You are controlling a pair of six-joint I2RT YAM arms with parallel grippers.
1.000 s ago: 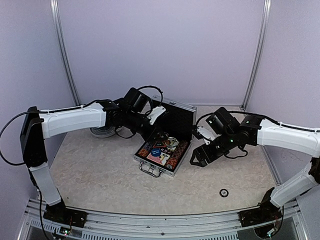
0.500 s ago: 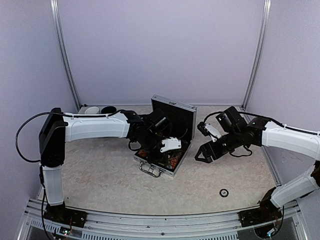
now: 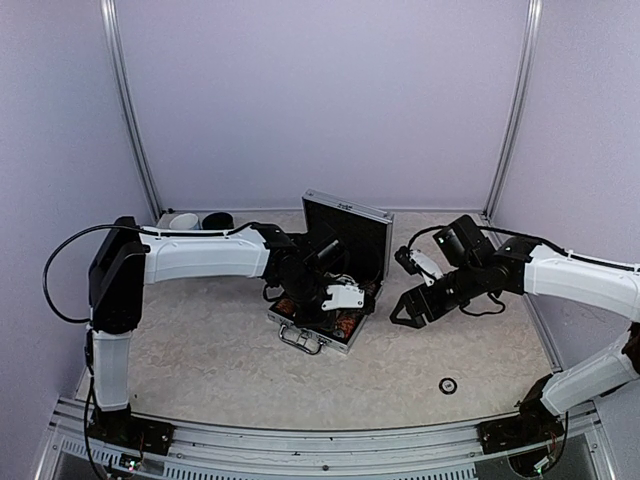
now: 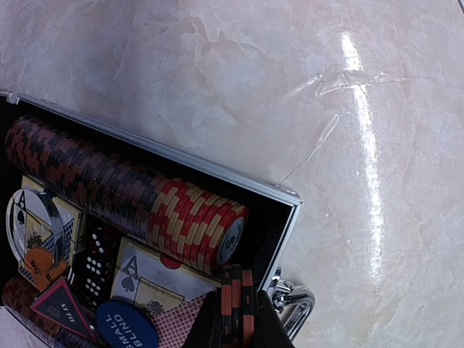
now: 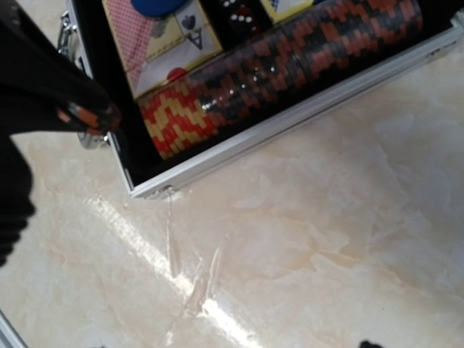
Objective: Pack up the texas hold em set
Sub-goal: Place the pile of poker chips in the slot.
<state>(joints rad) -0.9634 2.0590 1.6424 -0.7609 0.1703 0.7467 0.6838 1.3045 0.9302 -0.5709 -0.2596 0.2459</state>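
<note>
Over the case [image 4: 217, 172] corner by the handle [image 4: 293, 308]: left gripper [image 4: 236, 313] is pinching a short stack of chips [image 4: 235, 283], held edge-on. The case sits mid-table with its tray open and the lid [image 3: 355, 235] upright at its 12 o'clock.

Right gripper [image 3: 408, 310] hangs at the case's 3 o'clock, just beside it. Its fingers don't show in its own wrist view, but it's mostly open. I see nothing in it.

In the tray, a chip row [image 4: 123, 192] runs along one wall. Beside it are cards [image 4: 156, 279], dice [image 4: 94, 264], the triangle marker [image 4: 64, 306] and a blue button [image 4: 127, 326].

My read of the step: seat the held chips in the gap between the row's yellow end and the handle-side wall.

Doing it well:
- Line the stack's axis up with the row before descending. The chips should go in parallel to the row's end chip.
- Come straight down, clear of the silver rim. A clip there would tip the stack.
- Release low, once the chips touch the lining. Dropped from height they'd likely roll onto the cards.
- Open only a little, because the wall and the row crowd the fingers.
- Nudge the stack toward the row if it leans.

Left to do: a round disc [image 3: 449, 385] lies at the case's 5 o'clock, well apart. It's probably a set button, so fetch it before the lid closes. The mugs [image 3: 185, 220] at 10 o'clock aren't part of the set.
</note>
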